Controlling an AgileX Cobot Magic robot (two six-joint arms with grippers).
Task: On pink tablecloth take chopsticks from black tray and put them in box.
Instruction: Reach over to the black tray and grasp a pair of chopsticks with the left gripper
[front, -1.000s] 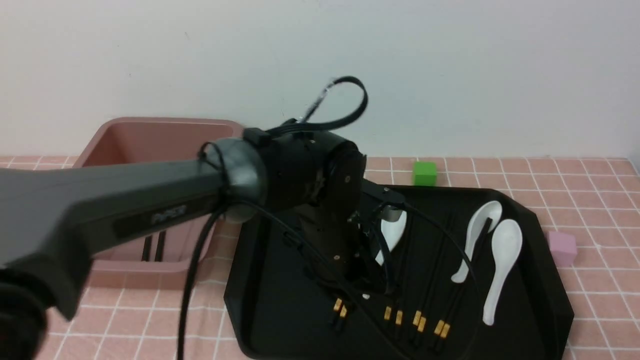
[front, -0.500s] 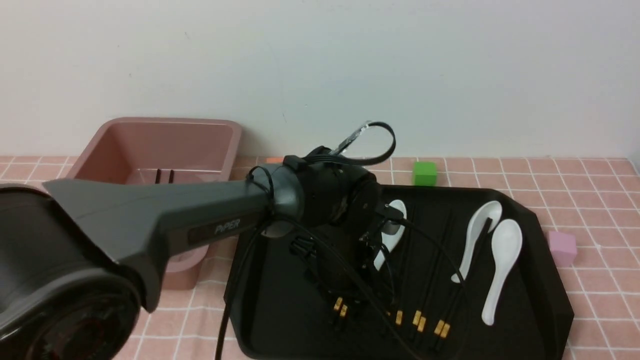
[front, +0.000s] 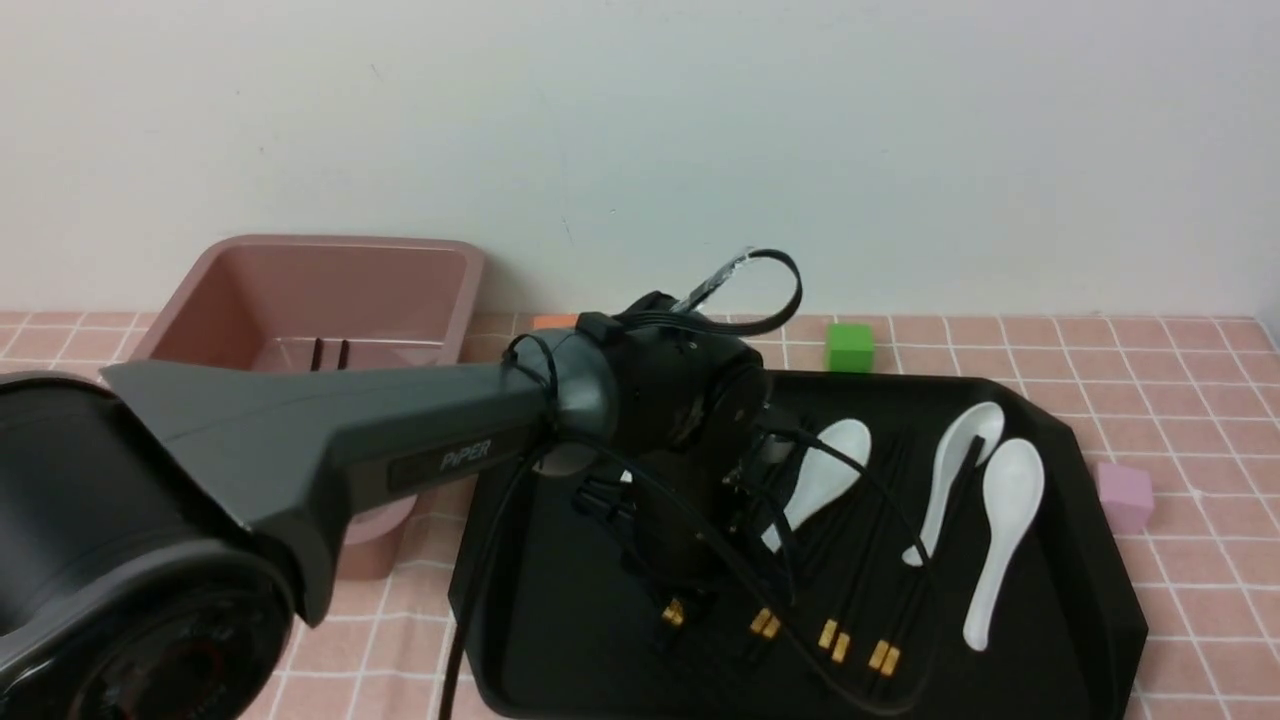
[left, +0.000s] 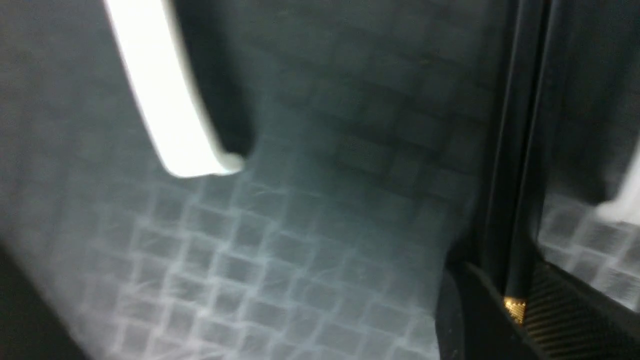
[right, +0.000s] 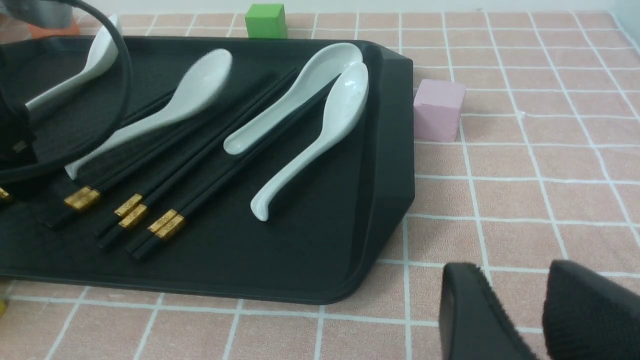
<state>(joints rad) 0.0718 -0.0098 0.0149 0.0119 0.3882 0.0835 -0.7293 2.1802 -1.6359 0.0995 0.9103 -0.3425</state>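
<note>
The black tray (front: 1105, 560) lies on the pink tablecloth (front: 1180, 400). My left gripper (front: 672, 598) reaches down into the tray's left part. In the left wrist view it (left: 510, 282) is shut on a pair of black chopsticks (left: 520, 165), near their gold band. Three more pairs (front: 835, 600) lie to the right among white spoons (front: 1005, 520). The mauve box (front: 300, 290) stands at the back left with one pair (front: 330, 352) inside. My right gripper (right: 515, 287) is open and empty over the cloth, off the tray's (right: 395, 150) right corner.
A green cube (front: 849, 346) sits behind the tray, a pink cube (front: 1125, 495) at its right side and something orange (front: 555, 322) by the box. My left arm's cables hang over the tray. A white wall stands close behind.
My left arm has dropped lower into the tray. The nearest white spoon has slid right and the neighbouring chopstick pair has shifted; only one gold band now shows at the gripper.
</note>
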